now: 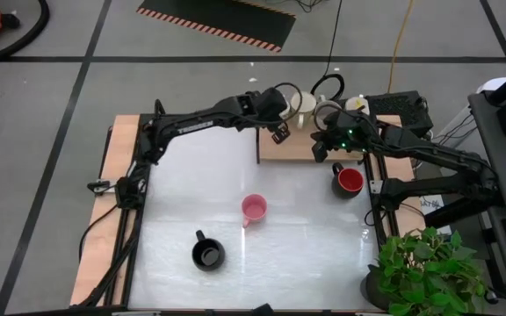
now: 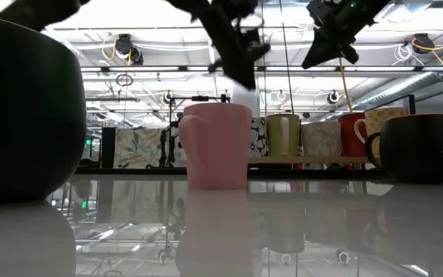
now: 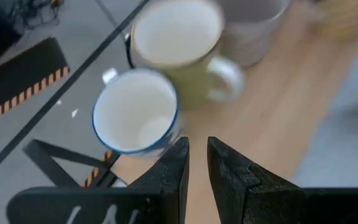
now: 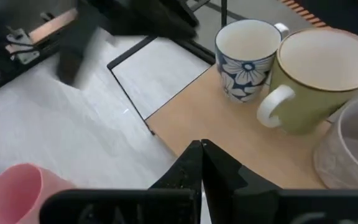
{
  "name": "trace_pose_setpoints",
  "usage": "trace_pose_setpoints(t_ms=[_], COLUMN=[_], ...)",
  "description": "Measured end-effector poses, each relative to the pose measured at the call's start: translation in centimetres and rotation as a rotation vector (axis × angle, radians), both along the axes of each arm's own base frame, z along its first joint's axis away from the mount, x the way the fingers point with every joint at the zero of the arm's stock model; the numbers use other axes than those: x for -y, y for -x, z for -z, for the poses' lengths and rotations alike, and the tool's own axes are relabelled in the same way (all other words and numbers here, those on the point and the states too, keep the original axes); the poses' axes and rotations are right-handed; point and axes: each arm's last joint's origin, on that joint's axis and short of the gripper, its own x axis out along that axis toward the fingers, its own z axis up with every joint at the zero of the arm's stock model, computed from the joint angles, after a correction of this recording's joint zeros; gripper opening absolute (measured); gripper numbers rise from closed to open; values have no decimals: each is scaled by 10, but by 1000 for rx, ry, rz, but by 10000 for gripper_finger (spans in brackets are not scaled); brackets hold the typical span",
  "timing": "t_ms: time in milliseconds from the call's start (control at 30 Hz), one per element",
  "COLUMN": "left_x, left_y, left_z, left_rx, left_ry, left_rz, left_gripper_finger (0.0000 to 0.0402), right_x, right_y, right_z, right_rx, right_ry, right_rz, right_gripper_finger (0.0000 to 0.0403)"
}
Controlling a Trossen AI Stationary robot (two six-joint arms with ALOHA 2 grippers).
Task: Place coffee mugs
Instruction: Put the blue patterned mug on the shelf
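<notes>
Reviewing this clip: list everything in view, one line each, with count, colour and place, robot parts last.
Pink mug: one, pink, table centre.
Black mug: one, black, near front edge.
Red-lined mug: one, dark outside, red inside, right side of table.
Wooden board: one, tan, back of table.
Blue-flower mug: one, white and blue, on the board.
Olive mug: one, olive-yellow, on the board beside it.
Plant: one, green, front right corner.
Left end effector: nearly closed, empty, above the board.
Right end effector: shut, empty, above the board.

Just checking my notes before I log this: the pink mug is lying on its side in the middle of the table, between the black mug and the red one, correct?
Not quite. The pink mug stands upright, as the low view shows; the rest holds.
</notes>
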Motion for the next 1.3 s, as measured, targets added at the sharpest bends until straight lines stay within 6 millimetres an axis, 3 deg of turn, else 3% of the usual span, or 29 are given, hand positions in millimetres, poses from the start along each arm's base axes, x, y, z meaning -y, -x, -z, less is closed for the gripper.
trace_pose_setpoints(t_ms=[233,467,633,800,1300], left_x=[22,18,8,-3,-4], left_y=[39,80,102,115,123], left_z=[-77,-108,-104,-98,-92], left_rx=[186,172,39,-68,-124], left_ry=[-28,-39,3,22,104], left_rz=[7,-41,-85,-89,-73], left_gripper_finger=[63,63,63,63,63], right_x=[5,11,12,20,49], right_y=[-6,-15,-12,-10,-29], right_z=[6,55,76,83,117], right_rx=[-12,149,180,127,22], right_ry=[105,210,269,273,294], right_rz=[14,43,61,112,146], right_gripper_finger=[35,124,188,223,224])
